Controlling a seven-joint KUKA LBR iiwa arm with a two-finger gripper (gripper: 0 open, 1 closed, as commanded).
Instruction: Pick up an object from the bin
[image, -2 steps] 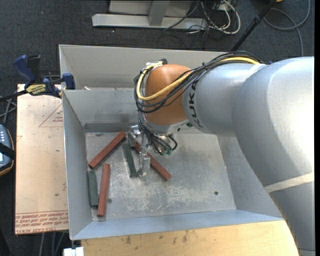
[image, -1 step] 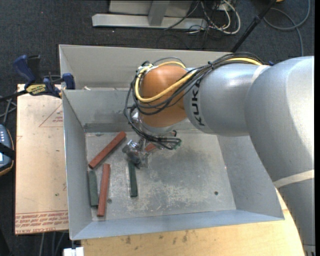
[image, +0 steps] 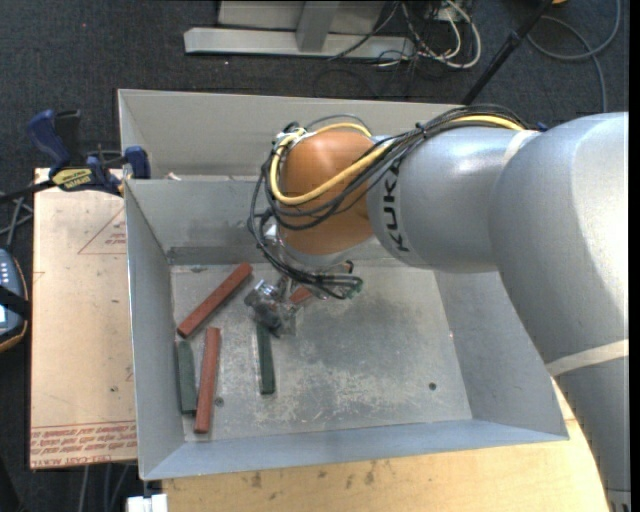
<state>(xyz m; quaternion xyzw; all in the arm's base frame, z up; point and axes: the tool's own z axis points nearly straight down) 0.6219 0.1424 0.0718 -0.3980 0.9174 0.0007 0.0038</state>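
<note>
The gripper (image: 270, 308) is seen low in the grey metal bin (image: 400, 370), at the upper end of a slim dark green bar (image: 266, 362) lying left of centre. Its opening cannot be told. A slanted reddish-brown bar (image: 214, 299) lies just beside it. Another red bar (image: 208, 380) and a dark green strip (image: 186, 375) are crowded along the left wall. The floor's right half is left free.

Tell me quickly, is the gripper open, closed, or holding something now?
Gripper: cannot be told; it is at the upper end of the middle dark green stick.
</note>
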